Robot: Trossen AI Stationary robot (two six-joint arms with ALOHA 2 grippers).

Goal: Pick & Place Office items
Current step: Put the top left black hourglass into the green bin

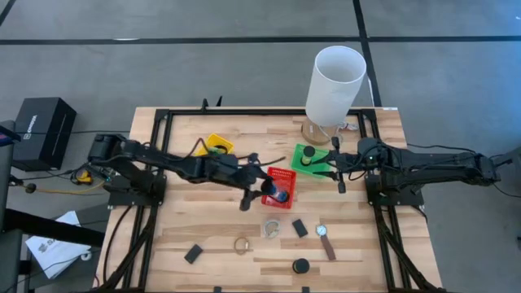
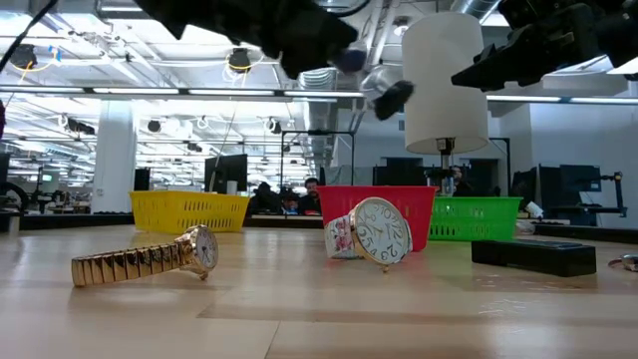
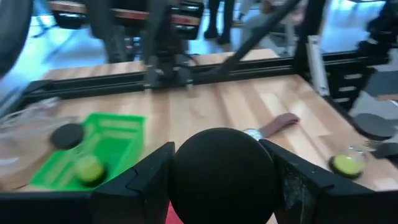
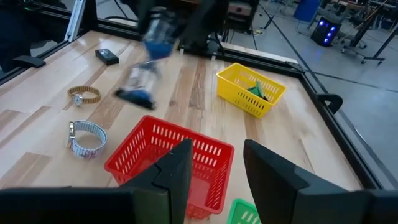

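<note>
My left gripper is over the left edge of the red basket, high above the table, and is shut on a clear and blue round item with a black lid. My right gripper is open and hangs beside the green basket, which holds a black short cylinder. On the near half of the table lie two black rectangles, a tan ring-like gold watch, a pale band watch, a brown-strapped watch and a black cylinder. My left gripper pinches the round item between its two fingers, one on each side of its curved body. The fingers come roughly level from the table's left. The item is lifted clear, with the red basket's rim just below it.
The tall white cylinder stands at the far edge behind the green basket. The yellow basket sits far left of the red one. A black frame borders the tabletop. Bare wood lies between the red basket and the near items.
</note>
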